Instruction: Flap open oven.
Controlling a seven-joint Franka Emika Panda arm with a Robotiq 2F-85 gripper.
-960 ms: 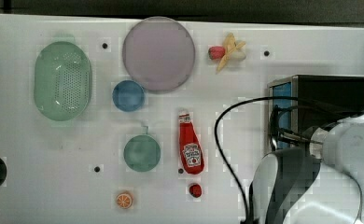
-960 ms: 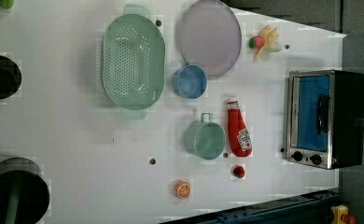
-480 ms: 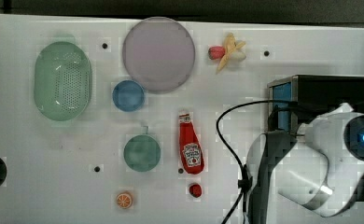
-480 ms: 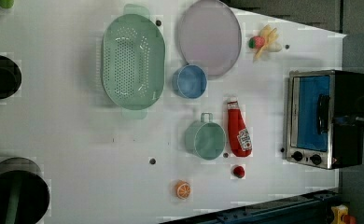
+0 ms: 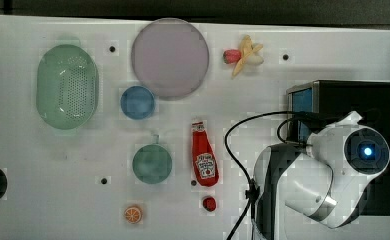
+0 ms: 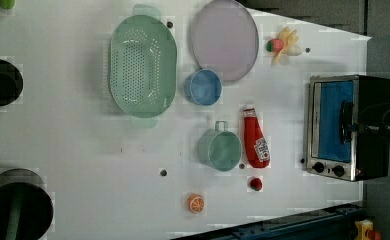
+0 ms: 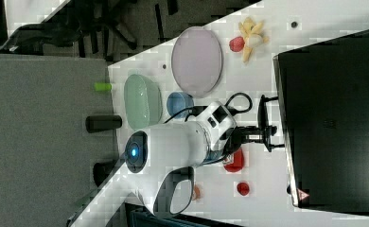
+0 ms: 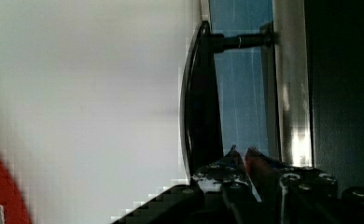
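Setting: robotics lab bench, not a home kitchen. White table (image 5: 263, 30) has bolt holes across its surface. Toy food and kitchenware are laid out on it, a toaster oven (image 6: 368, 130) at one edge. Grey floor, black chair legs beyond the table's far edge in the right view.

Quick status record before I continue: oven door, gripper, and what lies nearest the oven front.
oven: door shut, blue glass flush in the steel frame
door handle: black bar, standing off the glass
gripper: fingertips nearly together, in the gap behind the handle, holding nothing
nearest item: red and yellow toy food, lying flat on the table, apart from the oven
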